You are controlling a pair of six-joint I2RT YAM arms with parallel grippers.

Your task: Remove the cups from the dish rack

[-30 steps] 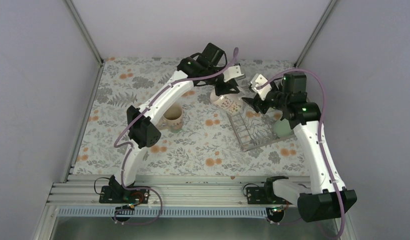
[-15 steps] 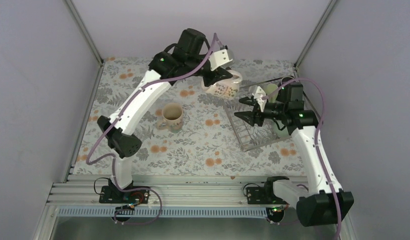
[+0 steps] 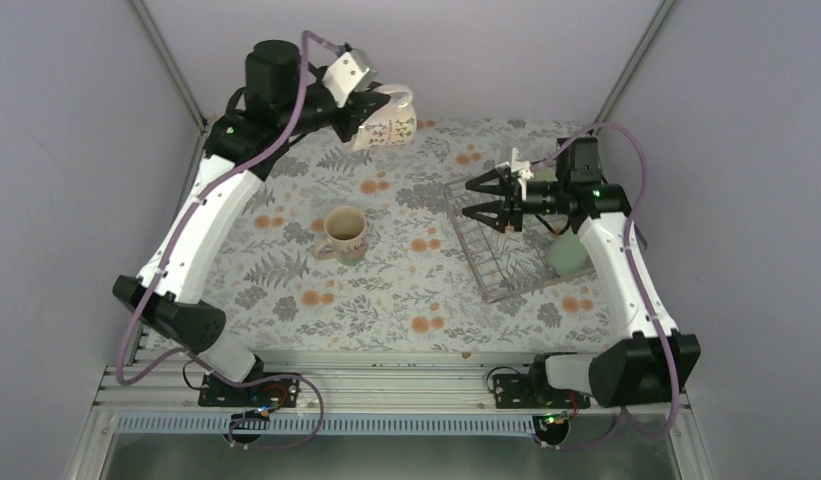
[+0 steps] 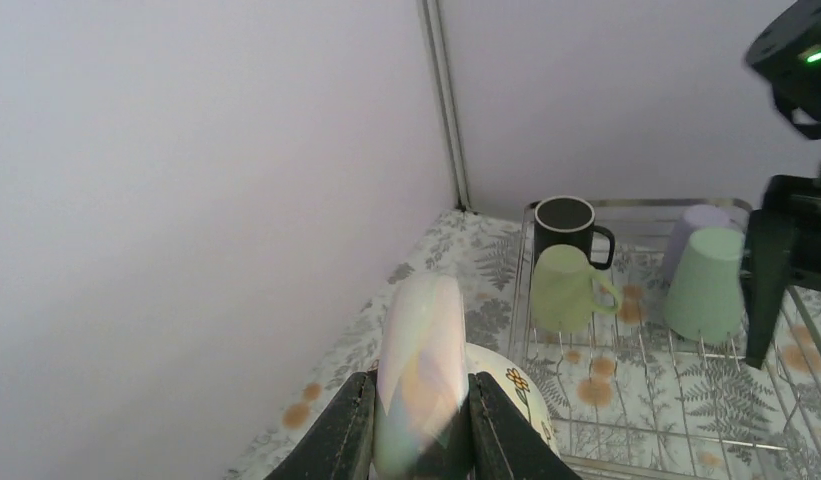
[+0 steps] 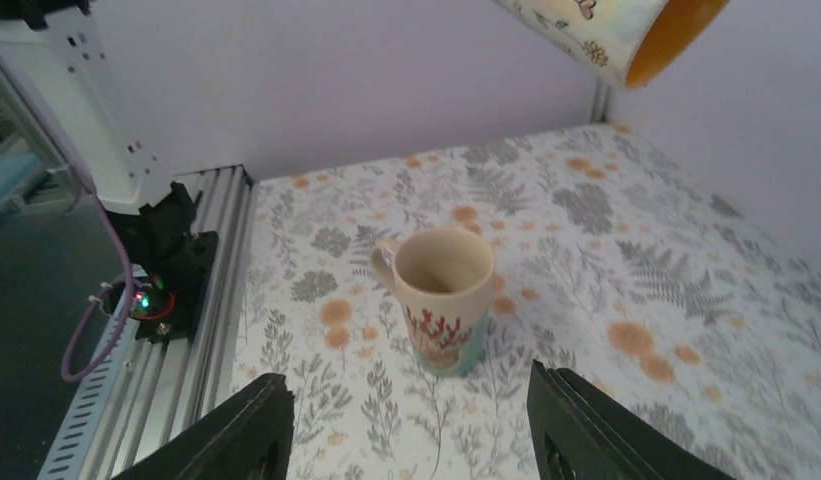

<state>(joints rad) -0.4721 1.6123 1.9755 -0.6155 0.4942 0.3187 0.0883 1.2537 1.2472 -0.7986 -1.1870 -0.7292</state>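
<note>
My left gripper (image 3: pixel 361 108) is shut on the handle of the patterned mug with orange inside (image 3: pixel 388 120) and holds it high, tilted, above the table's far middle; the wrist view shows the fingers (image 4: pixel 351 425) clamping the pale handle (image 4: pixel 421 370). My right gripper (image 3: pixel 483 200) is open and empty over the left end of the silver wire dish rack (image 3: pixel 491 265). The rack (image 4: pixel 626 205) holds the black mug (image 4: pixel 564 225), pale green mug (image 4: pixel 566 290), lavender tumbler (image 4: pixel 698 222) and green tumbler (image 4: pixel 708 285). The cream patterned mug (image 3: pixel 344 233) stands on the table, ahead of the right gripper (image 5: pixel 416 440).
The floral tablecloth (image 3: pixel 386 290) covers the table. Grey walls and corner posts (image 4: pixel 441 100) close in the back and sides. The aluminium rail (image 3: pixel 386 385) with both arm bases runs along the near edge. The right arm (image 3: pixel 616 260) leans over the rack's right side.
My left arm has lifted the orange-inside mug up and away from the rack toward the far left. My right gripper has swung left over the rack, still open.
</note>
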